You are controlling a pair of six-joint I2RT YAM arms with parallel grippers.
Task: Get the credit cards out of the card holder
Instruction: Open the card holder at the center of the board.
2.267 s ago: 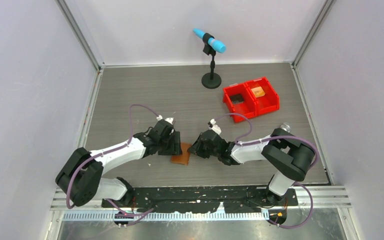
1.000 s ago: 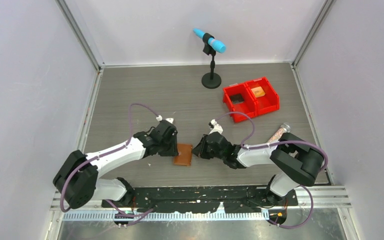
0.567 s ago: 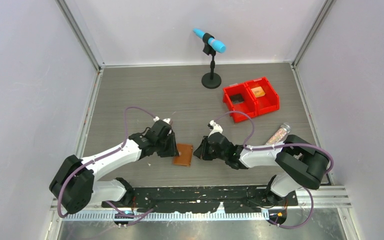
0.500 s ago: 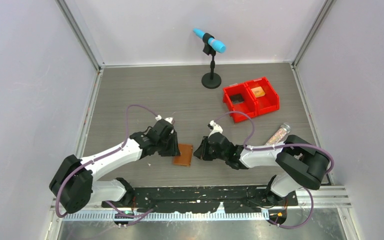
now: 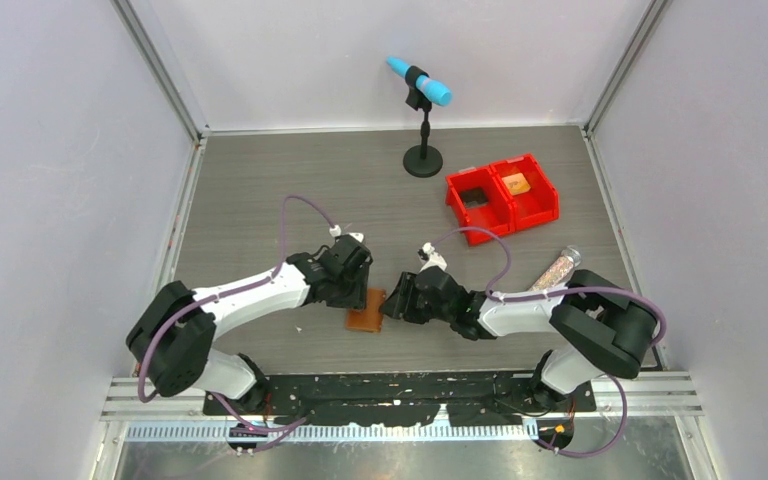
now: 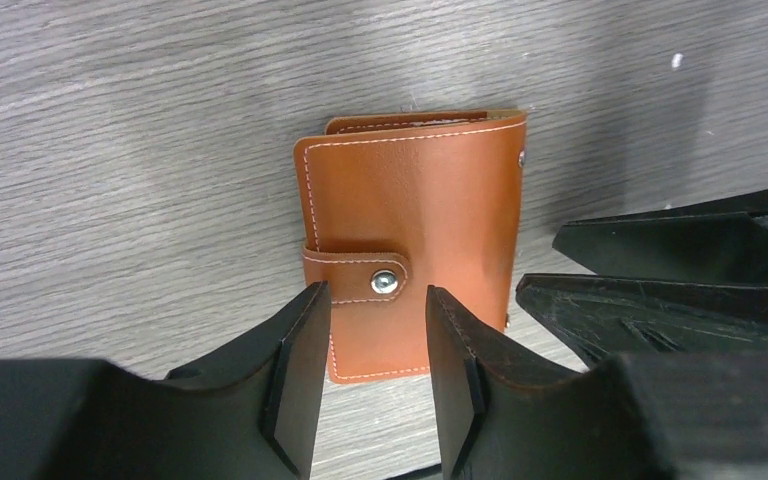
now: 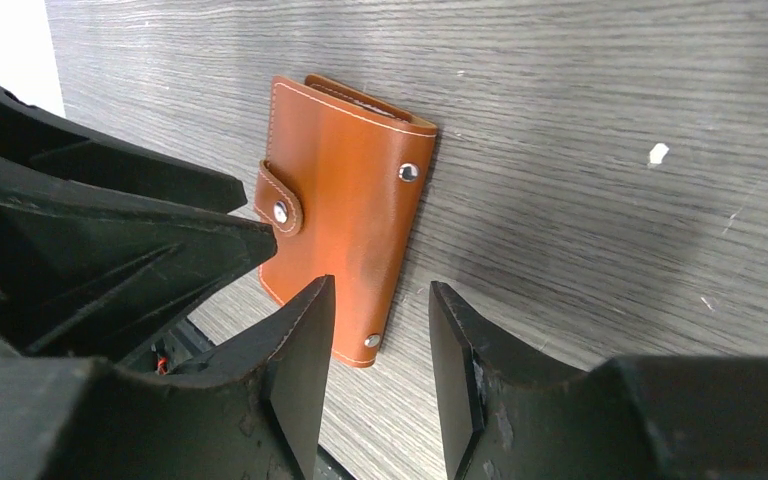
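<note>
As the holder (image 6: 415, 230) lies snapped shut on the desk (image 5: 290, 190) near the middle of its near edge, the left hand (image 6: 372, 300) and right hand (image 7: 380, 290) flank it, part-open and empty. Advised: pin the holder with one, lift the snap tab (image 6: 355, 272) with the other. No legible markings.

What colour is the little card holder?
The card holder is orange-brown with white stitching, clearest in the left wrist view.
</note>
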